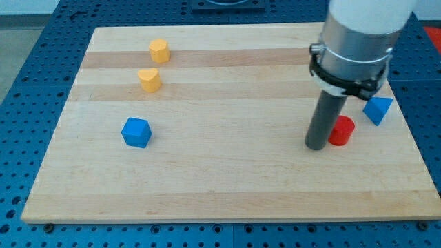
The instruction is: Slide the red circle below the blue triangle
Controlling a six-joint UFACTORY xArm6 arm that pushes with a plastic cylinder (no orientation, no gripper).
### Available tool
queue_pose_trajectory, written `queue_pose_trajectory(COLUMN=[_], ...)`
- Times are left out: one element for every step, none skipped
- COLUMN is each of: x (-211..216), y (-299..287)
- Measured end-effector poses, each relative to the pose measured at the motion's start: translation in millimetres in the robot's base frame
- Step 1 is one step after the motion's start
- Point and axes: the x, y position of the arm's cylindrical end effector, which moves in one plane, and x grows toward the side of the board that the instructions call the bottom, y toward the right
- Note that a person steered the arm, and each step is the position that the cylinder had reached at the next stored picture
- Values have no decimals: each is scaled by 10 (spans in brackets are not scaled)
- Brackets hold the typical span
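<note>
Against red circle (341, 131): my tip (316, 146)

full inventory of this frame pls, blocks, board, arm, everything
red circle: 1, red, right part of the board, just below-left of the blue triangle
blue triangle: 1, blue, near the board's right edge
blue cube: 1, blue, left part of the board
yellow hexagon: 1, yellow-orange, upper left
yellow heart: 1, yellow-orange, just below the hexagon
wooden board: 1, light wood, fills most of the view
perforated table: 1, blue, around the board
arm housing: 1, grey and white, view's top right
my tip: 1, dark rod end, right against the red circle's left side
</note>
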Motion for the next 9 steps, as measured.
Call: queue_pose_trajectory(x=[-34,-168,-321,-340,-243,-152,-132,-122,-84], y=[-125,-103,103,275,361,382,376,281,290])
